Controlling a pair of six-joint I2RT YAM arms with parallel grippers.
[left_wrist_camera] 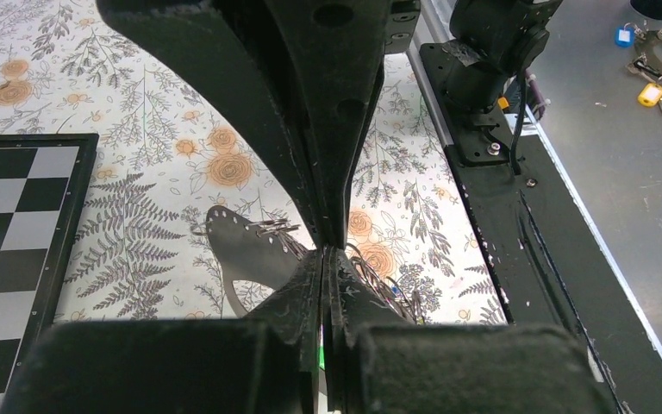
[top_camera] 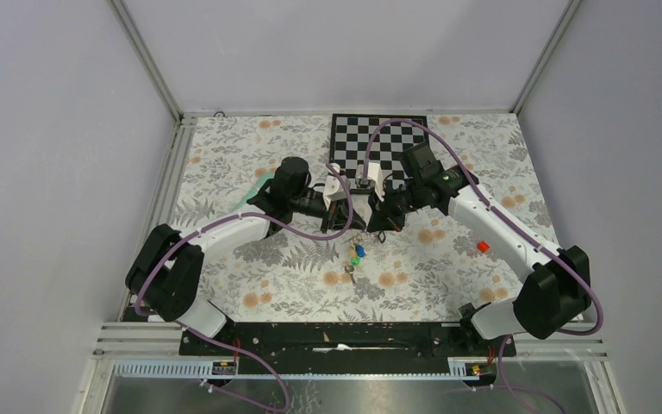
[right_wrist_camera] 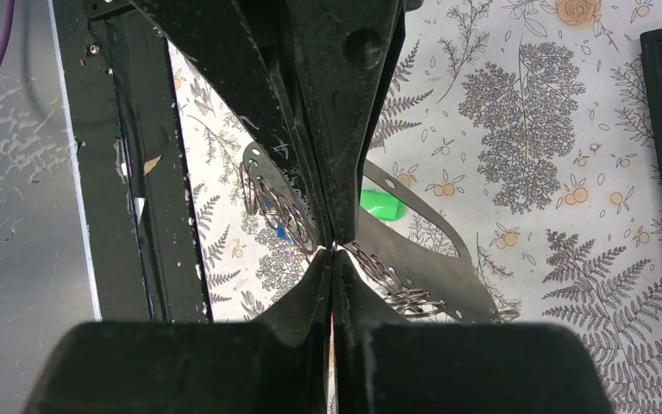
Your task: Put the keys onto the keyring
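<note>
The keys hang in the air just below both grippers: a green key (top_camera: pixel 359 250), a blue one (top_camera: pixel 355 260) and a yellow-gold one (top_camera: pixel 347 276). The right wrist view shows the green key (right_wrist_camera: pixel 382 205) just beyond the fingertips and a blue speck (right_wrist_camera: pixel 280 231) beside them. My left gripper (top_camera: pixel 351 226) (left_wrist_camera: pixel 327 250) and right gripper (top_camera: pixel 380 226) (right_wrist_camera: pixel 334 246) meet tip to tip above the cloth, both shut. Thin silvery wire loops (left_wrist_camera: pixel 384 289) (right_wrist_camera: pixel 396 285) sit beside the fingertips. I cannot tell whether these are the keyring.
A checkerboard (top_camera: pixel 379 142) lies at the back centre. An orange-red cylinder (top_camera: pixel 483 246) stands to the right and a mint-green piece (top_camera: pixel 254 194) under the left arm. The black base rail (top_camera: pixel 353 336) runs along the near edge. Coloured key tags (left_wrist_camera: pixel 651 93) lie on the grey surface beyond it.
</note>
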